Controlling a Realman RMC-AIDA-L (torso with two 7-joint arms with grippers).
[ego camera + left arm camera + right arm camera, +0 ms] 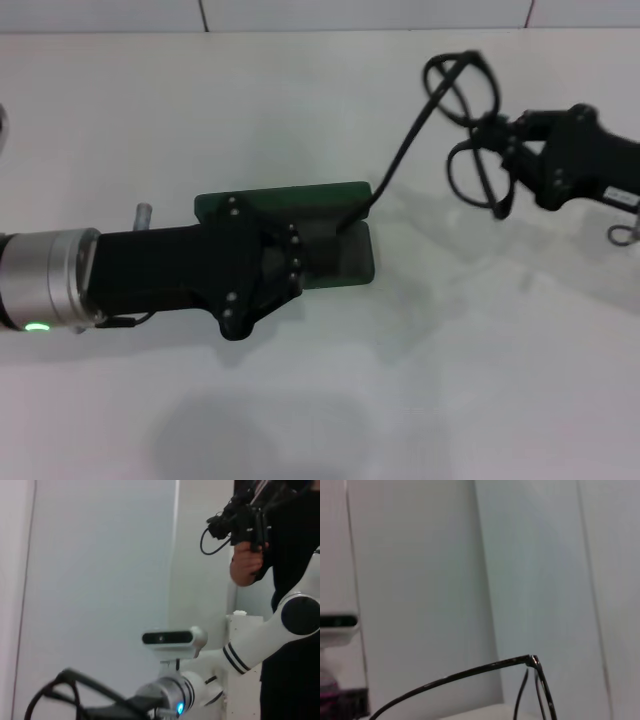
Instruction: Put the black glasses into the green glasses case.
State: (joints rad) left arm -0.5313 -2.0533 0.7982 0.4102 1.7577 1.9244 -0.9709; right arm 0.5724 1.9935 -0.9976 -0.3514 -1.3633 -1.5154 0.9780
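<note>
The right gripper [500,150] pinches the bridge of the black glasses [462,100], thin wire-like frames with two rounded lenses, held in the air above the white table [450,380]. One long slim temple arm stretches to the left gripper, which holds its tip above the open green glasses case [345,225], a rounded hard shell with dark lining. The left gripper [265,265] covers the case; its fingers are closed. The right wrist view shows the frame's [535,662] hinge and temples against a pale wall.

White table [470,380] carries 1 thing here: the green glasses case [290,205], lying open near its middle, lid flat toward the far edge.
</note>
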